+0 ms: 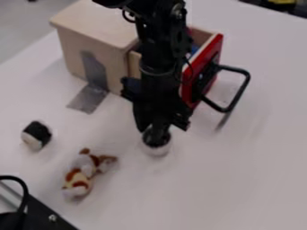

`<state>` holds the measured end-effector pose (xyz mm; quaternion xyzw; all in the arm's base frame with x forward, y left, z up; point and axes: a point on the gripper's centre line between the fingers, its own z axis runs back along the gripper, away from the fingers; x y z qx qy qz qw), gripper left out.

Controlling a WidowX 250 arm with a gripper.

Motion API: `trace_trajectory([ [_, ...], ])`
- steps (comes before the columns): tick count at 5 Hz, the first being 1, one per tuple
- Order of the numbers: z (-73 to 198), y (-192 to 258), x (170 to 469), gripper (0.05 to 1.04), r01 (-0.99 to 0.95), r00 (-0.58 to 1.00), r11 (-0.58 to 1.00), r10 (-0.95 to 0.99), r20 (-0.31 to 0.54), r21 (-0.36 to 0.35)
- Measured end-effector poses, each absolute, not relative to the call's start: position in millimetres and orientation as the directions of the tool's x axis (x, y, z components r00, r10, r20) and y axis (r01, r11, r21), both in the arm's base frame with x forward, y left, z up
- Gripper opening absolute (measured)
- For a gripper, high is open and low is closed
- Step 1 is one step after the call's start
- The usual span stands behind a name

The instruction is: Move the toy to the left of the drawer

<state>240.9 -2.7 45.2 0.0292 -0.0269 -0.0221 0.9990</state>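
Since I can't tell whether the gripper point(158, 130) is spread or pinching, it should centre on the toy point(156, 149) before lifting.

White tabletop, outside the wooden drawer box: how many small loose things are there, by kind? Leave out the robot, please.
Brown-and-white plush toy: 1
Small black-and-white objects: 2 (left one; right one, at the gripper)
Total: 3
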Motion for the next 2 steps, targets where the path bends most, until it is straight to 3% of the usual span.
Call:
trace_trajectory([
  [1,72,-7,238,0.786,0.023,0.993,0.999,-0.029,0.115,0.048],
  [2,90,-11,234,0.994,0.003,0.993,1.0,-0.006,0.118,0.022],
])
